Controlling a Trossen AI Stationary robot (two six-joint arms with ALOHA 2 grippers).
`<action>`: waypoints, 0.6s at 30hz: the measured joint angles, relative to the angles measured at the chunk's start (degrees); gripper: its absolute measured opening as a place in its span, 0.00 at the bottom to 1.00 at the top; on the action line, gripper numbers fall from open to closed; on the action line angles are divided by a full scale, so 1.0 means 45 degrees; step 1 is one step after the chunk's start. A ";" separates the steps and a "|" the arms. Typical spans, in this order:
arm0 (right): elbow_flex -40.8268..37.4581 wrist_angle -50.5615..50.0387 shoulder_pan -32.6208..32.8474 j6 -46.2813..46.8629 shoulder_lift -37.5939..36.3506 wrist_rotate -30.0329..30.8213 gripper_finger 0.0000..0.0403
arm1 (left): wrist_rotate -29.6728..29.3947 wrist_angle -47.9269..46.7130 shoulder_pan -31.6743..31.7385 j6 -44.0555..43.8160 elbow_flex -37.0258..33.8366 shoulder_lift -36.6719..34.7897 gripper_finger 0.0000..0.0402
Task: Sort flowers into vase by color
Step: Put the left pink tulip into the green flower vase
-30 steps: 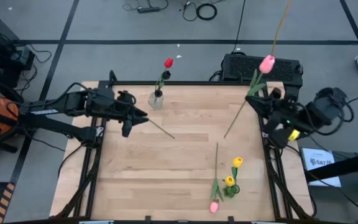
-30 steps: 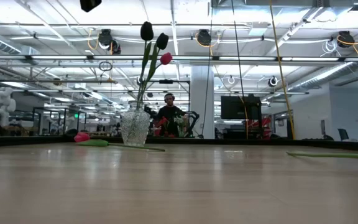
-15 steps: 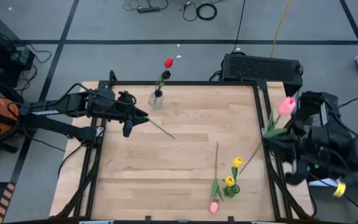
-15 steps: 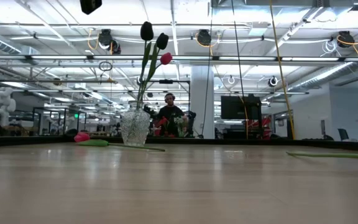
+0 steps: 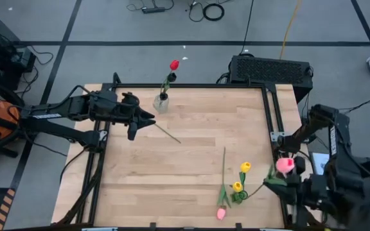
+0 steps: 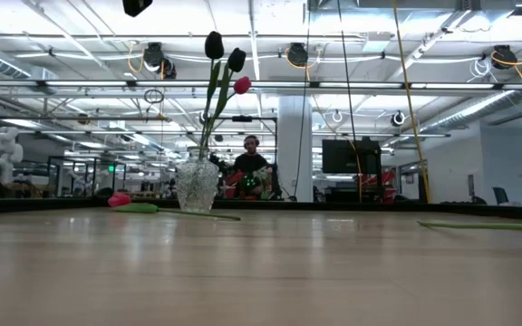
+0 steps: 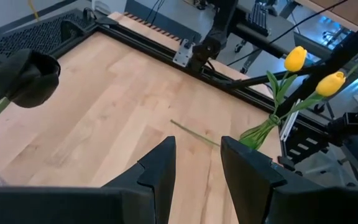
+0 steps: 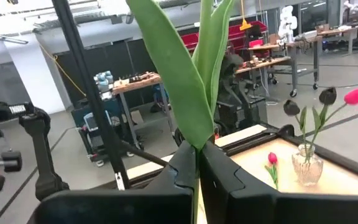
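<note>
Right gripper [image 8: 197, 165], off the table's right edge, is clenched on a pink tulip [image 5: 284, 165] by its stem. Left gripper [image 7: 194, 163] hovers released beside the glass vase [image 5: 162, 102], which holds red and dark tulips [image 6: 225, 59]. Two yellow tulips [image 5: 241, 176] stand upright and another pink one [image 5: 221, 213] lies on the wooden table [image 5: 191, 128].

Red and dark flowers [image 5: 172, 69] upright in vase [image 5: 162, 102]; yellow ones upright too; a pink one lies flat.
</note>
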 joint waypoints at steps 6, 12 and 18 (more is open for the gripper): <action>-0.0354 -0.6979 -0.0010 0.8677 0.0153 -0.0029 0.00 | 0.0117 -0.0010 -0.0021 -0.0005 0.0000 0.0005 0.33; -0.0764 -0.9870 -0.0010 1.2288 0.0153 -0.0727 0.00 | 0.0155 -0.0019 -0.0016 -0.0010 0.0000 0.0005 0.33; -0.1386 -1.0723 -0.0010 1.3353 0.0148 -0.1366 0.00 | 0.0160 -0.0024 -0.0018 -0.0017 0.0000 0.0005 0.33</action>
